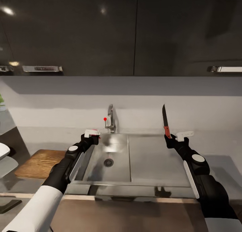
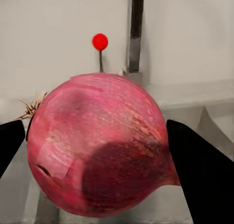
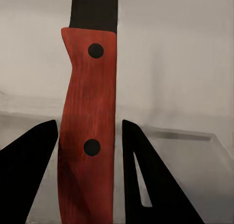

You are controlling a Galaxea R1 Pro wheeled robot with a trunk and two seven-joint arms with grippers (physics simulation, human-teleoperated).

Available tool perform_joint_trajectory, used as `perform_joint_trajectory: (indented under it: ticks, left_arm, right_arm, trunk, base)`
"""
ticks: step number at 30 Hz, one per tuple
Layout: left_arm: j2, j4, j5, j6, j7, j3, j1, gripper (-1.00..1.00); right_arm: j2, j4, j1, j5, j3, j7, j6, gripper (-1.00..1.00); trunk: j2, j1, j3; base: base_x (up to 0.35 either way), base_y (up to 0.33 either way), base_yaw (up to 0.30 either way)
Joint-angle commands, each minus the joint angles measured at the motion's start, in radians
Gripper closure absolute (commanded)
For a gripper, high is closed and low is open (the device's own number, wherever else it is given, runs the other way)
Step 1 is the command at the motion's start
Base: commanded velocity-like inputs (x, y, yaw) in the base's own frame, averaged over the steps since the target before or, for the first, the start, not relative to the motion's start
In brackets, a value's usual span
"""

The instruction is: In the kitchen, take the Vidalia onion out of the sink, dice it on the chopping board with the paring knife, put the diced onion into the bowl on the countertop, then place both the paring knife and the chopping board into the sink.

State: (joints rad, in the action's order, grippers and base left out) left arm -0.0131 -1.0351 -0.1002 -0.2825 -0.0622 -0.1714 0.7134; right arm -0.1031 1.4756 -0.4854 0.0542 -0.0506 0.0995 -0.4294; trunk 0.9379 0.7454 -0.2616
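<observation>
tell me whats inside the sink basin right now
The sink basin holds just its dark round drain. The onion is out, gripped in the left gripper over the basin's left rim. The left arm covers that side's edge, so it can't be checked.

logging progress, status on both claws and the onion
Left claw shut on onion, over sink. Right claw shut on paring knife, blade up. Chopping board unobstructed.

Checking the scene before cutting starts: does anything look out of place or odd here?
Nothing spilled or damaged. The paring knife stands blade-up in the right gripper, beside the sink. The left gripper holds the onion; the chopping board lies flat.
</observation>
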Motion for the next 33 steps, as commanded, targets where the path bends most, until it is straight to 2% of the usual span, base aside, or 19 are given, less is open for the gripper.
perform_joint_trajectory:
  ticks: [1,8,14,18,24,30,33]
  left_arm:
    - [-0.002,-0.002,-0.01,-0.006,0.001,-0.002,0.001,1.0]
    - [-0.002,-0.002,-0.01,-0.008,-0.01,0.0,0.001,1.0]
    - [-0.016,-0.002,-0.01,-0.007,-0.128,0.002,0.001,1.0]
    - [-0.023,-0.002,-0.01,-0.007,-0.162,0.001,0.0,1.0]
    - [-0.042,-0.003,-0.011,-0.008,-0.32,0.001,0.001,1.0]
    - [-0.088,-0.025,-0.012,-0.006,-0.481,0.002,0.001,1.0]
    - [-0.103,-0.027,-0.013,-0.005,-0.523,0.003,0.001,1.0]
  right_arm:
    - [0.0,0.002,-0.001,0.006,-0.002,0.008,-0.005,1.0]
    - [0.0,0.002,-0.001,0.006,-0.002,0.008,-0.005,1.0]
    - [0.0,0.002,-0.001,0.006,-0.002,0.008,-0.005,1.0]
    - [0.0,0.002,-0.001,0.006,-0.001,0.007,-0.005,1.0]
    - [0.0,0.002,-0.001,0.006,-0.001,0.006,-0.005,1.0]
    - [0.0,0.002,-0.001,0.006,-0.001,0.006,-0.005,1.0]
    - [0.0,0.002,-0.001,0.006,-0.002,0.006,-0.005,1.0]
  trunk:
    - [0.001,0.0,-0.001]
    - [0.001,0.0,-0.001]
    - [0.001,0.0,-0.001]
    - [0.001,0.0,-0.001]
    - [0.001,0.0,-0.001]
    - [0.001,0.0,-0.001]
    - [0.001,0.0,-0.001]
  base:
    - [-0.223,0.247,0.0]
    - [-0.209,0.263,0.0]
    - [-0.156,0.273,0.0]
    - [-0.087,0.169,0.0]
    - [-0.011,0.024,0.0]
    - [-0.001,0.003,0.0]
    - [0.0,0.0,0.0]
